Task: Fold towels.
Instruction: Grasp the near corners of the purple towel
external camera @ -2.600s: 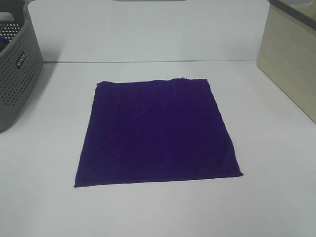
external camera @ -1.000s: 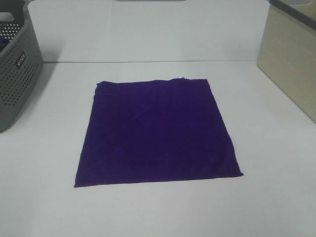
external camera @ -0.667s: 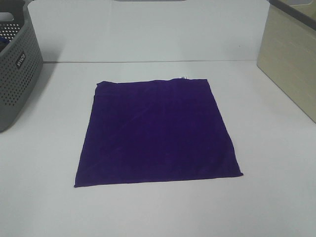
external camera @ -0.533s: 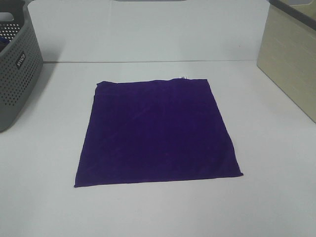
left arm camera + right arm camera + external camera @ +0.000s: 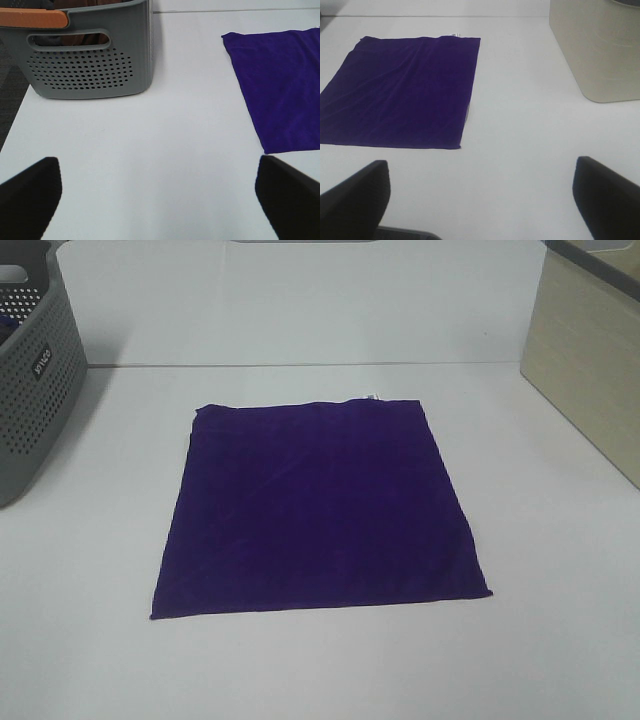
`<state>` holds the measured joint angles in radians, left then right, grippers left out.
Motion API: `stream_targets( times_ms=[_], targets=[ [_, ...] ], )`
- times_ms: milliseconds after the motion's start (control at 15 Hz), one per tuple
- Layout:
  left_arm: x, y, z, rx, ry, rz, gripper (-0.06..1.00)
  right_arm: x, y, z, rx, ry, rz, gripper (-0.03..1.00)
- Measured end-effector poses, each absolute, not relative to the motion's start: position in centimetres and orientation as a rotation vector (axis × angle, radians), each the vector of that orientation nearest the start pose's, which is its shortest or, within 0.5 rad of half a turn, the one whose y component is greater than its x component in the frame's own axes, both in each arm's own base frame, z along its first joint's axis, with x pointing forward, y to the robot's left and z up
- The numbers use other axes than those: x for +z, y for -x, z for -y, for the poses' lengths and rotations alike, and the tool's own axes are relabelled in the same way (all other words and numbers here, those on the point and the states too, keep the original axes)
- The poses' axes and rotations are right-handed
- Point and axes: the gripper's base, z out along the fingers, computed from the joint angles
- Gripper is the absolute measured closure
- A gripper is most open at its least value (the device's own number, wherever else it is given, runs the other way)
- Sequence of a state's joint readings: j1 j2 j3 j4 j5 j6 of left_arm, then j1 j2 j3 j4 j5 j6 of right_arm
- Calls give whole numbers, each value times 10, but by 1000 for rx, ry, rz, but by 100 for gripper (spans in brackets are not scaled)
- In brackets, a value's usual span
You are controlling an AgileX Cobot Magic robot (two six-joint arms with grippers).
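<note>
A deep purple square towel (image 5: 315, 505) lies flat and unfolded in the middle of the white table, with a small white tag (image 5: 372, 397) on its far edge. It also shows in the left wrist view (image 5: 280, 90) and in the right wrist view (image 5: 402, 90). My left gripper (image 5: 160, 200) is open and empty over bare table, between the basket and the towel's left edge. My right gripper (image 5: 482, 200) is open and empty over bare table, right of the towel. Neither gripper shows in the exterior high view.
A grey perforated basket (image 5: 30, 390) stands at the far left of the table; in the left wrist view (image 5: 90, 55) it has an orange handle. A beige bin (image 5: 590, 360) stands at the far right and shows in the right wrist view (image 5: 597, 50).
</note>
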<state>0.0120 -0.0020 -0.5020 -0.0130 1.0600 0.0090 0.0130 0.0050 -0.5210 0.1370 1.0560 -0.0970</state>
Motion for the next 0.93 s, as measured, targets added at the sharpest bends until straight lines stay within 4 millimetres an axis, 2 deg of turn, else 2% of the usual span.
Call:
stream_targets(
  times_ms=[133, 200, 333, 400, 467, 533, 600, 667, 800, 933],
  targets=[
    [294, 1, 1, -2, 0, -2130, -3, 306, -3, -12, 131, 117, -2105, 1],
    [310, -9, 1, 0, -3, -2218, -3, 323, -18, -13, 167, 94, -2198, 1],
    [339, -46, 0, -1, -3, -2360, -3, 354, -64, -17, 230, 60, -2382, 1],
    [347, -66, 0, -7, -3, -2414, -3, 363, -93, -19, 259, 65, -2448, 1],
    [349, -78, 0, -9, -2, -2447, -3, 366, -109, -20, 274, 73, -2481, 1],
    [351, -99, 0, -12, -2, -2510, -3, 365, -138, -24, 320, 101, -2548, 1],
    [336, -139, 2, -42, -33, -2665, -3, 352, -181, -33, 444, 179, -2631, 1],
    [327, -153, 8, -124, -80, -2718, -3, 341, -198, -37, 519, 197, -2665, 1],
    [315, -173, 24, -363, -227, -2721, -3, 318, -217, -41, 620, 215, -2720, 1],
    [297, -190, 32, -492, -286, -2725, -3, 296, -227, -28, 672, 149, -2763, 2]
  ],
)
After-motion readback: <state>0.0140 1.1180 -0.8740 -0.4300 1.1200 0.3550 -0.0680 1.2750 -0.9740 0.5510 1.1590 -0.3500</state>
